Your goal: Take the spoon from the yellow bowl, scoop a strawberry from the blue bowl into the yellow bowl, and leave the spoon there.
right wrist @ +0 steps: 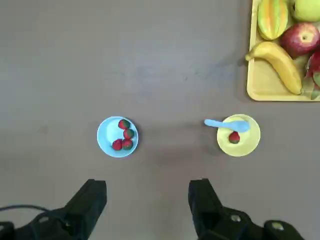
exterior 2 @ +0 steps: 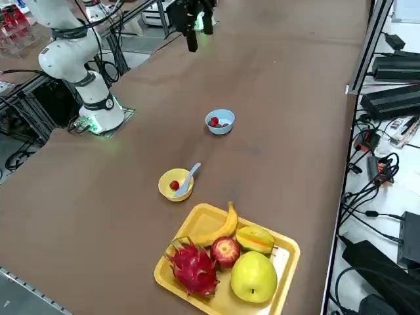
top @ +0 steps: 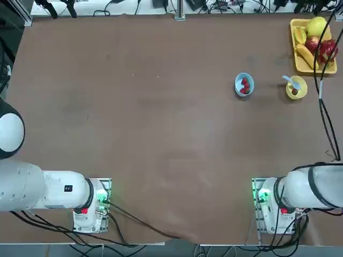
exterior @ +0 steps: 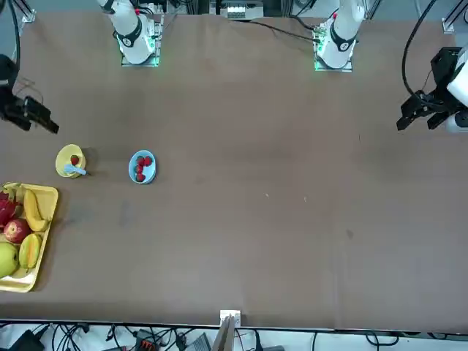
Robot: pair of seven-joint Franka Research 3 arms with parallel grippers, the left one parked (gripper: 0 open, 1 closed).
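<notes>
Right gripper (right wrist: 148, 182): released, two fingers spread wide, nothing between them. It hangs above the table (top: 161, 134), touching nothing. Front view has it at that picture's left edge, on the robot's side of the bowls.

Spoon (right wrist: 227, 125): in the yellow bowl (right wrist: 240, 145), apart from the gripper, out ahead of the fingertips. Head is inside the bowl, handle lies across the rim and sticks out over the table. Long axis runs from the head out to the handle end, slantwise in the top view: handle end points to the robot's left and away from its bases, out on the side where the blue bowl (right wrist: 106, 136) is. Handle looks tilted up, not flat; exact slope can't be told.

Strawberry (right wrist: 234, 137) in the yellow bowl: just beside the spoon's head, on the bowl's floor. Whether the two touch, can't tell.

Blue bowl: to the robot's left of the yellow bowl, well apart from it, also clear of the gripper. Four red strawberries (right wrist: 128, 133) bunched inside, toward one side of it.

Farther out, beyond the yellow bowl from the robot: yellow tray (right wrist: 270, 90) with a banana (right wrist: 280, 65), red apple (right wrist: 301, 39), dragon fruit (exterior 2: 193, 268), a striped yellow-green fruit (right wrist: 272, 19) and a green one (exterior 2: 253, 277).
</notes>
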